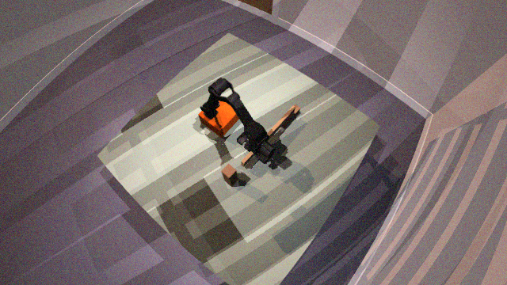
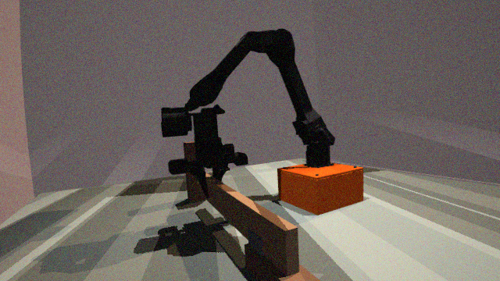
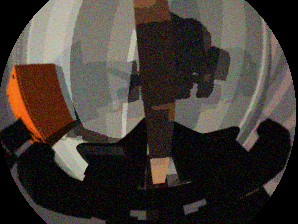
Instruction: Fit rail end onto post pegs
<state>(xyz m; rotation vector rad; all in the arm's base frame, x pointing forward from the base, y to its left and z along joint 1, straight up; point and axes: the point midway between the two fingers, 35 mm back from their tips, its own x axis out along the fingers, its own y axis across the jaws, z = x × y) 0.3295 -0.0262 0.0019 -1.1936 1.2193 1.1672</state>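
The long wooden rail [image 1: 280, 123] [image 2: 254, 208] [image 3: 157, 75] runs from the footboard block [image 2: 303, 275] toward the post. My gripper [image 1: 259, 146] [image 2: 212, 185] [image 3: 154, 119] points down and is shut on the rail, nearer its post end, with one finger on each side. The wooden post [image 1: 229, 172] [image 2: 191, 189] stands upright beyond that end. The top view shows a small gap between rail end and post. In the exterior view the rail looks raised off the table and about level. The pegs and holes cannot be made out; fingers hide the rail's post end in the exterior view.
The orange base box [image 1: 222, 116] [image 2: 318, 191] [image 3: 42, 97] stands to one side of the rail. The black arm [image 1: 243, 112] [image 2: 223, 70] arches from it over to the rail. Dark shadows of arm and rail lie across the striped table.
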